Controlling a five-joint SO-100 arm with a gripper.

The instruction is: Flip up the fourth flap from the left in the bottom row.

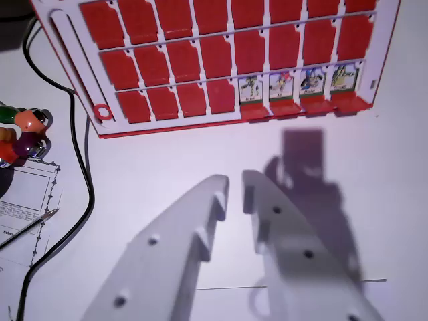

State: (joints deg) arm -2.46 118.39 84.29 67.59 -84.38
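A red board (234, 53) with a white frame lies across the top of the wrist view, holding three visible rows of flaps. In its bottom row the four left flaps show plain red; the fourth from the left (221, 95) is one of them. To the right of it stand four flaps with character pictures (250, 87). My gripper (235, 180) hovers over the white table below the board, roughly in line with that fourth flap. Its white fingers (214, 200) are a narrow gap apart, with nothing between them.
A black cable (87, 174) runs down the left side beside the board's corner. A cluster of colourful round things (23, 134) sits at the left edge, above a printed paper sheet (23, 197). My gripper's shadow (314, 180) falls on the table at the right.
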